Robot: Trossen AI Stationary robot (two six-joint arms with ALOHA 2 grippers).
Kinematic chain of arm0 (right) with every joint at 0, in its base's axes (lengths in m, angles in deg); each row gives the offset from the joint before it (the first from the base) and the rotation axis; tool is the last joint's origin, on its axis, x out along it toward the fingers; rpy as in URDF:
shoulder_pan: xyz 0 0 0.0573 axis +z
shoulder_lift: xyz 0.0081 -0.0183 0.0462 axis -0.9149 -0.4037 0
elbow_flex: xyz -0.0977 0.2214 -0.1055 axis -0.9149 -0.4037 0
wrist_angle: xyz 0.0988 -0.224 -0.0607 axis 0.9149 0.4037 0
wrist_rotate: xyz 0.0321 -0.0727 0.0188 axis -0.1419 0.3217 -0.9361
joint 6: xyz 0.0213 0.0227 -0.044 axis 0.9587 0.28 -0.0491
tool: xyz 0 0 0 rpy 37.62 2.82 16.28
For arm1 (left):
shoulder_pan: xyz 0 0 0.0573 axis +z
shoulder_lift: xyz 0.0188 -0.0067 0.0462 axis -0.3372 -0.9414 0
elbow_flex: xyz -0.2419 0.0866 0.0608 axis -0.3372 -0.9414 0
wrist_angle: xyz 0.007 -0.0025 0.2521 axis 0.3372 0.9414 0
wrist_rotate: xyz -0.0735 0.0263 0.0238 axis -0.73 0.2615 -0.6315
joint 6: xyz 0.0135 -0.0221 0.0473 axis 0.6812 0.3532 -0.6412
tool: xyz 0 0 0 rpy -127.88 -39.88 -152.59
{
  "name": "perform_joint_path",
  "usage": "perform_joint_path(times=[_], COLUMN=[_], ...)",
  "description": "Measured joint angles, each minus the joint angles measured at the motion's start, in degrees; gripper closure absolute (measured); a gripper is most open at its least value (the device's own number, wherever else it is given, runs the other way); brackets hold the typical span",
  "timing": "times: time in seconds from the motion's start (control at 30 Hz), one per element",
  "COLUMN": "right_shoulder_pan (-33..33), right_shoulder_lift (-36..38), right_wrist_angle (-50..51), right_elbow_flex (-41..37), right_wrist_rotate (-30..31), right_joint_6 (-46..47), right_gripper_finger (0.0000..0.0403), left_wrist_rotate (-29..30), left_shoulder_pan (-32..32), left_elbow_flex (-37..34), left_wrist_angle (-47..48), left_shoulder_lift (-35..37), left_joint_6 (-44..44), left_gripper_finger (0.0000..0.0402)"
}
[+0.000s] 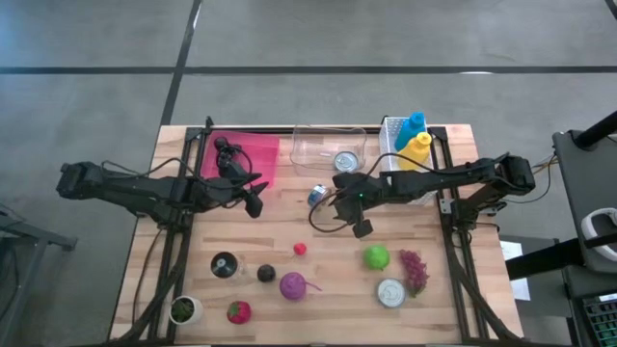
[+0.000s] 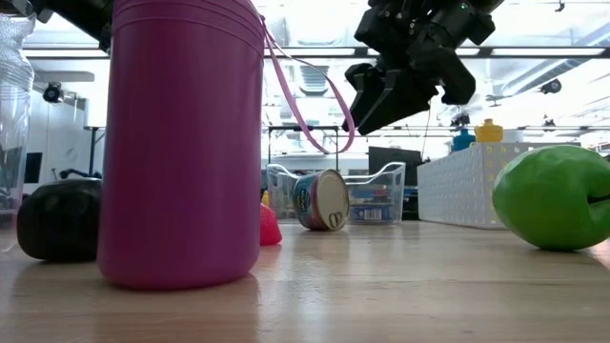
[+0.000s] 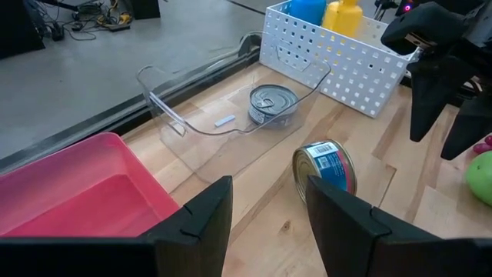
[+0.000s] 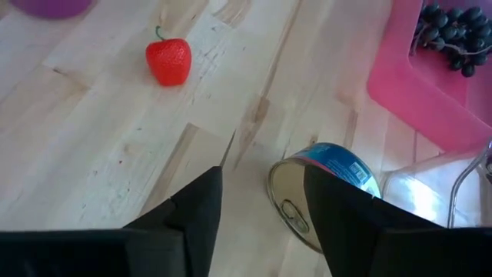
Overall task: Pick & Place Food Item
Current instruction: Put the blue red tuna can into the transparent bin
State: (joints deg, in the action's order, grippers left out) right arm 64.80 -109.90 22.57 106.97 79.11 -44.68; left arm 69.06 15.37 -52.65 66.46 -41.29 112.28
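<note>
I saw a pale wooden table [image 1: 318,275] of jointed planks standing on a grey concrete floor [image 1: 318,39] crossed by dark lines; in the low view the room behind showed bright ceiling lights and shelving.

Counts: three cans, one blue-labelled can [image 1: 317,196] lying on its side on the table, one standing upright near the purple grapes and one tin [image 1: 345,160] inside the single clear bin [image 1: 328,146]. One pink tray [image 1: 253,154] held a bunch of dark grapes [image 4: 450,38]. One white perforated basket [image 1: 397,130] held two bottles, a blue bottle [image 1: 413,124] and a yellow bottle [image 1: 417,149]. One small red strawberry [image 1: 300,249], one green apple [image 1: 376,256] and one purple grape bunch [image 1: 415,270] lay on the bare planks.

The right claw [image 1: 362,227] hung above the table with its fingers [image 4: 196,211] parted to a moderate gap and nothing between them. The blue-labelled can lay just beside and below this claw, untouched; the strawberry lay near it on the open side, the apple a little farther off.

The left claw [image 1: 256,205] hovered beside the pink tray, its fingers [image 3: 204,219] likewise moderately parted and empty, with the blue-labelled can ahead of it and the clear bin beyond that.
</note>
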Motion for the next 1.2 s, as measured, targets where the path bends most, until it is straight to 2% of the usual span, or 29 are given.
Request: perform_joint_path(times=[0.37, 0.87, 1.2], right_shoulder_pan=[0.0, 0.0, 0.0], right_shoulder_lift=[0.0, 0.0, 0.0], right_wrist_angle=[0.0, 0.0, 0.0], right_elbow_flex=[0.0, 0.0, 0.0], right_wrist_rotate=[0.0, 0.0, 0.0], right_joint_6=[0.0, 0.0, 0.0], right_gripper_finger=[0.0236, 0.0222, 0.0234], left_wrist_rotate=[0.0, 0.0, 0.0], left_shoulder_pan=[0.0, 0.0, 0.0], left_elbow_flex=[0.0, 0.0, 0.0], left_wrist_angle=[0.0, 0.1, 0.0], left_shoulder_lift=[0.0, 0.0, 0.0], left_joint_6=[0.0, 0.0, 0.0], left_gripper_finger=[0.023, 0.023, 0.0229])
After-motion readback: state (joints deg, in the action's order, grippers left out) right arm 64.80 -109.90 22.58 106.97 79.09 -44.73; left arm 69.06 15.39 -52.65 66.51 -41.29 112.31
